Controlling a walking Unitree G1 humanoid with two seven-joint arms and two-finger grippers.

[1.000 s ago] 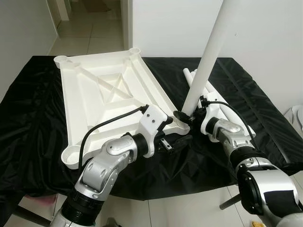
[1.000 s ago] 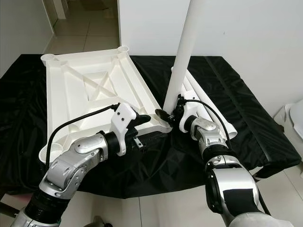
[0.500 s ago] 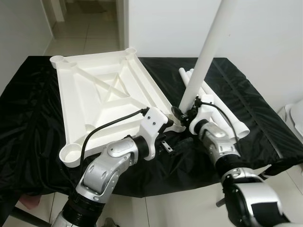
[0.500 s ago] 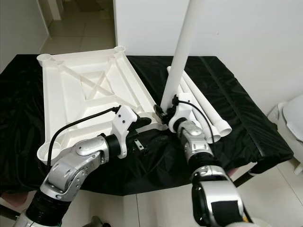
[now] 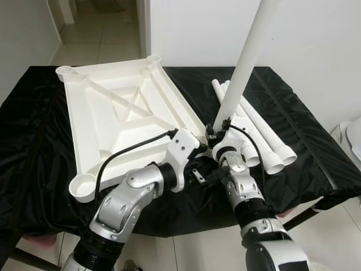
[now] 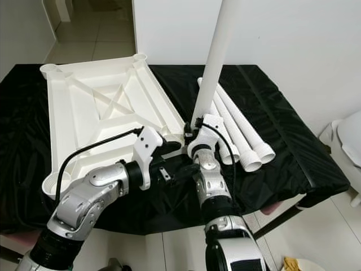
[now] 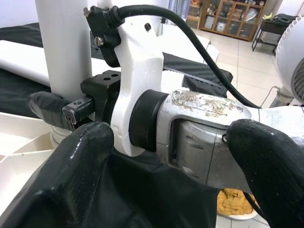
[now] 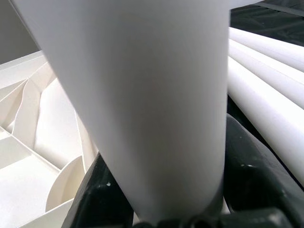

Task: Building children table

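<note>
The white tabletop (image 5: 118, 113) lies upside down on the black cloth, a round socket at each corner. One white leg (image 5: 242, 68) stands nearly upright in the near right corner socket. My right gripper (image 5: 214, 134) is shut on the foot of that leg; in the right wrist view the leg (image 8: 152, 95) sits between the black fingers (image 8: 256, 175). My left gripper (image 5: 206, 169) is open just in front of that corner. Its fingers (image 7: 71, 175) stand wide apart on either side of my right wrist (image 7: 190, 123), holding nothing.
Three loose white legs (image 5: 259, 135) lie side by side on the cloth right of the tabletop. The table's front edge (image 5: 186, 226) drops to tiled floor. A white wall stands behind, a hallway (image 5: 107, 34) opens at far left, and a white object (image 5: 352, 135) is at the right.
The whole view has shifted. My right forearm has swung in from the right to come up from below the leg, still gripping it. The left gripper stays by the corner.
</note>
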